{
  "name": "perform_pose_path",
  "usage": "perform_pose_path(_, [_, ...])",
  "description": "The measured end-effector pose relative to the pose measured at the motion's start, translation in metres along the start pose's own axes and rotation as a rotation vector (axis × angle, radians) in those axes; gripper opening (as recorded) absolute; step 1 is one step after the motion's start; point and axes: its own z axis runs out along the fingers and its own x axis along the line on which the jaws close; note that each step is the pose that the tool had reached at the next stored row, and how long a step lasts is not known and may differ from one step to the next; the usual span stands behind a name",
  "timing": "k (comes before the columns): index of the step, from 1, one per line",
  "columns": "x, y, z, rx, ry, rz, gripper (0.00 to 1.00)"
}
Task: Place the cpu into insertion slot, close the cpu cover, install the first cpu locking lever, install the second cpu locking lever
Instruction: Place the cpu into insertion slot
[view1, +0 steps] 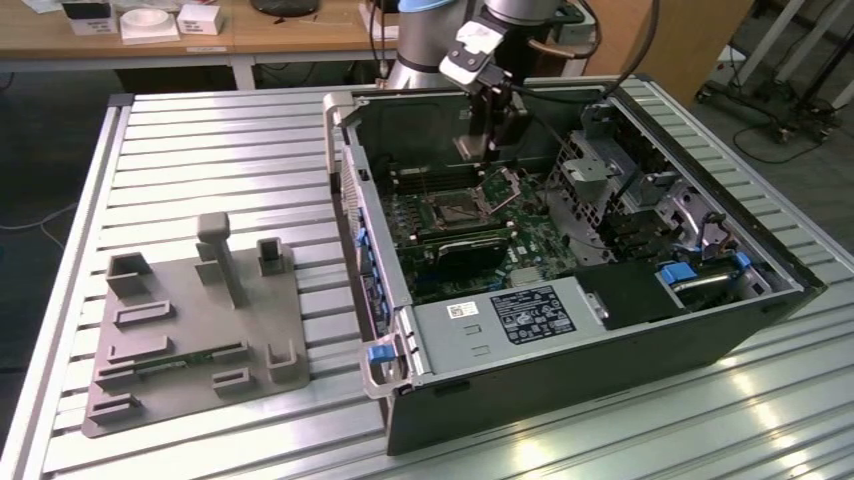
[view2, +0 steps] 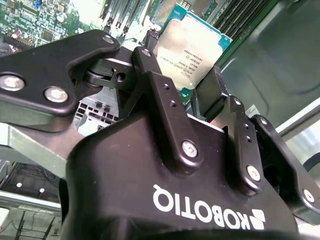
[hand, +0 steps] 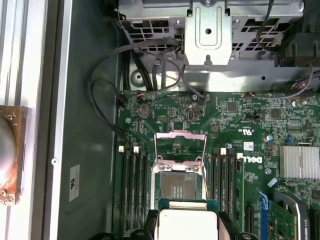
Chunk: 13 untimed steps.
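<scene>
My gripper (view1: 478, 150) hangs inside the open computer case (view1: 747, 330), shut on the cpu (view2: 192, 50), a small square chip with a silvery face and green edge. In the first wrist view the cpu (hand: 187, 222) sits between the two black fingertips (hand: 150, 220), just short of the insertion slot (hand: 177, 187), whose dark contact centre lies bare. The cpu cover (hand: 180, 145), a thin metal frame, stands swung open on the slot's far side, with thin wire levers (hand: 206, 167) raised along it. In the exterior view the insertion slot (view1: 454, 212) lies below the gripper.
Memory slots (hand: 132, 185) flank the socket on both sides. A metal drive cage (hand: 207, 30) and loose cables (hand: 100, 100) lie beyond it. A grey box with a label (view1: 534, 312) fills the case front. A grey fixture plate (view1: 200, 320) rests on the table at the exterior view's left.
</scene>
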Motion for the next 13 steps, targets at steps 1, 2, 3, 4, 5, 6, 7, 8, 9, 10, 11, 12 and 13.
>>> perform_pose_path(1, [0.0, 0.0, 0.0006, 0.0001, 0.0, -0.001, 0.54])
perform_pose_path(2, [0.0, 0.0, 0.0008, 0.0002, -0.0002, -0.001, 0.54])
perform_pose_path(3, [0.0, 0.0, 0.0009, 0.0003, -0.0003, -0.001, 0.54])
perform_pose_path(4, [0.0, 0.0, 0.001, 0.0003, -0.0003, -0.001, 0.54])
perform_pose_path(5, [0.0, -0.0001, 0.001, 0.0003, -0.0003, -0.001, 0.54])
perform_pose_path(6, [0.0, 0.0, 0.0011, 0.0002, 0.0, -0.001, 0.54])
perform_pose_path(7, [0.0, 0.0, 0.0011, 0.0002, 0.0001, -0.001, 0.54])
perform_pose_path(8, [0.0, -0.0001, 0.0011, 0.0003, 0.0001, -0.001, 0.54])
perform_pose_path(9, [0.0, 0.0, 0.0011, 0.0002, 0.0001, -0.001, 0.54])
perform_pose_path(10, [0.0, 0.0, 0.0011, 0.0003, 0.0001, -0.001, 0.54])
perform_pose_path(11, [0.0, -0.0001, 0.0011, 0.0003, 0.0001, -0.001, 0.54])
perform_pose_path(12, [0.0, 0.0, 0.0011, 0.0003, 0.0001, -0.001, 0.54])
perform_pose_path(13, [0.0, 0.0, 0.0011, 0.0003, 0.0001, -0.001, 0.54])
